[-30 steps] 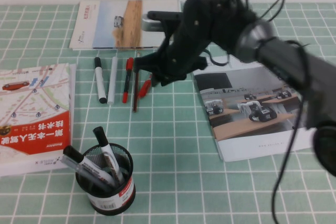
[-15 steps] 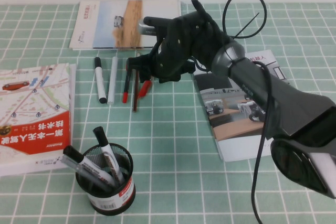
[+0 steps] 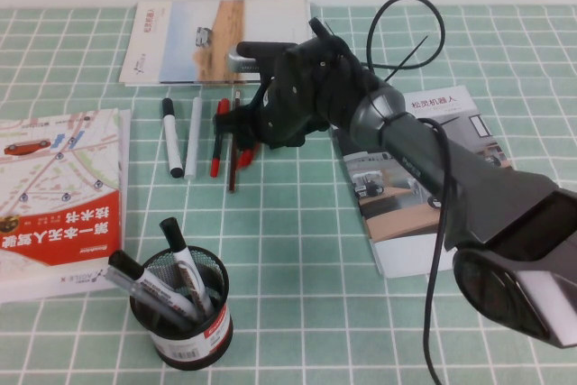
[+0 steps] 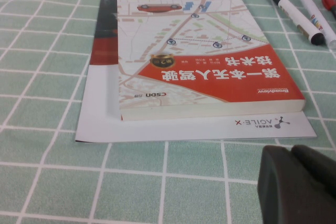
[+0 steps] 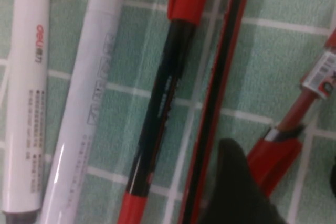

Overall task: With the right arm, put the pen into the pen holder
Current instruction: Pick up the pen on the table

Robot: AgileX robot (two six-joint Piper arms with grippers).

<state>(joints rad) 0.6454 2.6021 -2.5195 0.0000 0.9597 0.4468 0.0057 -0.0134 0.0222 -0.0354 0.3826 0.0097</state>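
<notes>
Since the earlier frames the right arm (image 3: pixel 406 142) had stretched further across the worktop (image 3: pixel 297 250) toward the row of pens, and its right claw (image 3: pixel 245 129) had come lower and closer in over them. In the high view the claw sat at the far middle of the green checked worktop, directly over the pen (image 3: pixel 243 158), whose red body peeked out from under the dark claw body just beside a thin dark pencil (image 3: pixel 233 164). The right wrist view showed a dark fingertip (image 5: pixel 236 192) low over the pencil (image 5: pixel 218 98), with the pen (image 5: pixel 294 135) just beside it on the cloth; whether the fingertip touched either could not be told, and neither could how far the claw was open or whether it held anything. Further along the row lay a red-capped pen with a black barrel (image 3: pixel 217 137), a pale grey marker (image 3: pixel 193 137) and a white marker with black ends (image 3: pixel 171 137). The pen holder (image 3: pixel 180 308) stood near the front edge on the robot's left side, well apart from the pen, with several markers standing in it. A red and white book (image 3: pixel 54 200) lay at the left edge, a booklet (image 3: pixel 212 38) at the far side, and a brochure (image 3: pixel 433 191) under the right arm. The left claw (image 4: pixel 302 184) showed only as a dark shape near the corner of the book (image 4: pixel 210 72), well above the worktop; its opening could not be told.
</notes>
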